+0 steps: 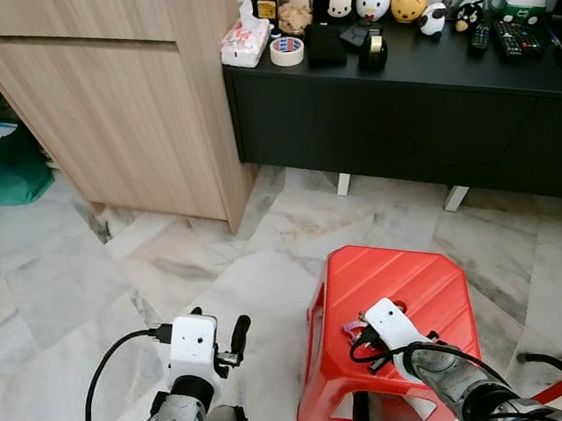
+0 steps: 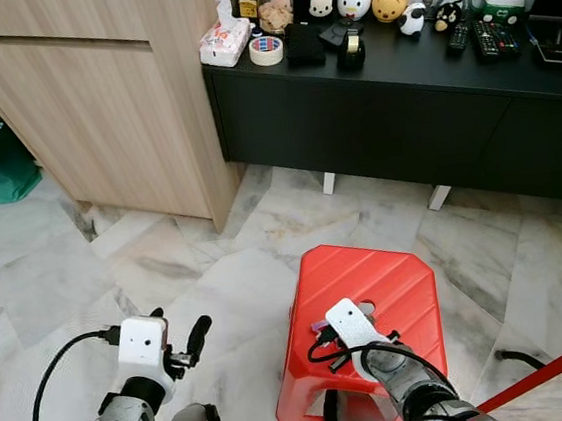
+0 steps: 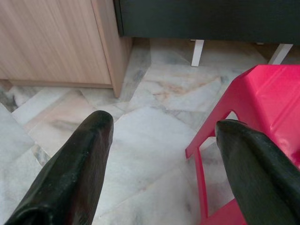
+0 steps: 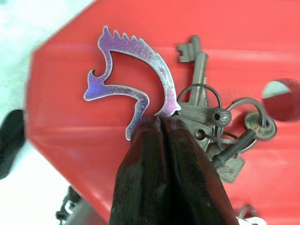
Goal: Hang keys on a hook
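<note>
The right hand (image 4: 161, 123) pinches the keys (image 4: 206, 126) by their purple charm (image 4: 126, 75), with the bunch still lying on the red stool (image 1: 410, 287), while the left hand (image 3: 164, 140) hangs wide and idle.

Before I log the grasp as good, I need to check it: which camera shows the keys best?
The right wrist view: the keys and their purple tag sit large and sharp, pinched between the right gripper fingertips over the red stool. Both eye views show just a small purple glint beside that gripper.
</note>
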### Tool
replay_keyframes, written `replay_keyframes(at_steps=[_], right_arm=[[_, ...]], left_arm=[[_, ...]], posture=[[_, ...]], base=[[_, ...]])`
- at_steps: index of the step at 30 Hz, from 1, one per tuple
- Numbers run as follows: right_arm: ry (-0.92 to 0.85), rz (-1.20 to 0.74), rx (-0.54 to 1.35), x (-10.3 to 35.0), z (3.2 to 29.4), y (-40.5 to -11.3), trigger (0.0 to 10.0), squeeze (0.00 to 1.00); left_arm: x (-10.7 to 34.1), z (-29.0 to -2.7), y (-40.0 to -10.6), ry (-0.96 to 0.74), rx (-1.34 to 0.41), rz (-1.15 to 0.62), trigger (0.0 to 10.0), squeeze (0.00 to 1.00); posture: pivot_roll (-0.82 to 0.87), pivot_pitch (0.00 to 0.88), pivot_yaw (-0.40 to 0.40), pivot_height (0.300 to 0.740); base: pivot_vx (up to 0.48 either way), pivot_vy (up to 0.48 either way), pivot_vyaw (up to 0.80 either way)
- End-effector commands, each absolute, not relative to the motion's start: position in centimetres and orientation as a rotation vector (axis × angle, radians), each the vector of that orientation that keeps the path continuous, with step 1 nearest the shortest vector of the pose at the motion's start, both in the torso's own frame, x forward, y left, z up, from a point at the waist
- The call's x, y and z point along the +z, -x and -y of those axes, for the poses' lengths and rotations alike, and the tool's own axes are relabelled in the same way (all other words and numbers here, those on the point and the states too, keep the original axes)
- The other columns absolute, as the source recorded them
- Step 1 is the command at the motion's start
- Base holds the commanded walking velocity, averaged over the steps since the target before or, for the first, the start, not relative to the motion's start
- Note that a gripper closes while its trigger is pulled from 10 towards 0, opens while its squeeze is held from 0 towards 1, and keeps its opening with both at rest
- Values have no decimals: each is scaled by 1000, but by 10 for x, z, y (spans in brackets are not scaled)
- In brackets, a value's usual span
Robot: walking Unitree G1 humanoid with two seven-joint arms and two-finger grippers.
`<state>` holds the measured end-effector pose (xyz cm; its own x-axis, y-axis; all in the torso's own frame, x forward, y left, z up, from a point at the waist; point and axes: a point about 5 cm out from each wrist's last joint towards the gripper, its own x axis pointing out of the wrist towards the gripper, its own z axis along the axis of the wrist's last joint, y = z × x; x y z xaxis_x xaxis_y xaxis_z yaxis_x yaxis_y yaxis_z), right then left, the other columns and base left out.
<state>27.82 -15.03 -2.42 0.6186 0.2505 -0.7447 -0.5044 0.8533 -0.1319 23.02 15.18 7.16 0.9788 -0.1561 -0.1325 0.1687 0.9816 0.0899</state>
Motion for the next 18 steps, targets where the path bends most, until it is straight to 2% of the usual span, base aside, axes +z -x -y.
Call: replay_keyframes(at_steps=[1,12,13,18], right_arm=[[318,-809,465,-29,147,-272,0,0],[227,-729,371,-22,156,-279,0,0],[196,-710,351,-20,156,-281,10000,0],[-6,-631,277,-6,158,-293,10000,0]], left_arm=[[68,-149,-229,-107,-176,-137,10000,0],[68,-148,-234,-105,-176,-131,10000,0],[68,-148,-234,-106,-176,-131,10000,0],[68,-148,-235,-107,-177,-129,10000,0]], posture=[[85,128,-60,632],[78,117,-63,632],[75,115,-63,632],[72,108,-66,632]], base=[[0,0,0],[0,0,0],[0,0,0],[0,0,0]])
